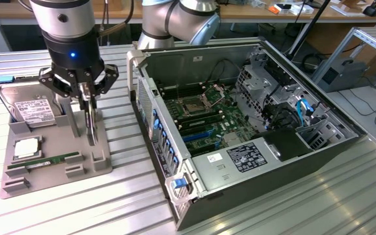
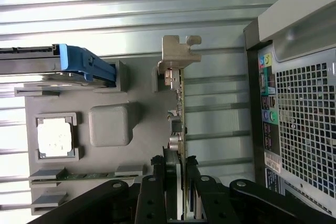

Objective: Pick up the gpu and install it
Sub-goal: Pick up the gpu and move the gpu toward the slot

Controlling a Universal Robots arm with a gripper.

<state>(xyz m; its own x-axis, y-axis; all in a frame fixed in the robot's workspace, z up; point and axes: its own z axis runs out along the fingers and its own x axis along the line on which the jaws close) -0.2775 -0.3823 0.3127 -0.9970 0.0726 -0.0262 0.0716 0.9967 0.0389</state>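
- Pincer [image 2: 177,162] pinches gpu [image 2: 181,103] by its top edge; card hangs edge-on above grey parts holder [image 1: 57,174].
- Best: keep lifting straight up, no twist, so bracket [image 2: 178,51] clears slot walls.
- Open PC case [image 1: 140,98] sits just beside, on tabletop [image 1: 77,210].

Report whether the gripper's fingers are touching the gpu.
Touching. The wrist view shows the fingers clamped against both faces of the gpu, which hangs edge-on, with no gap on either side.
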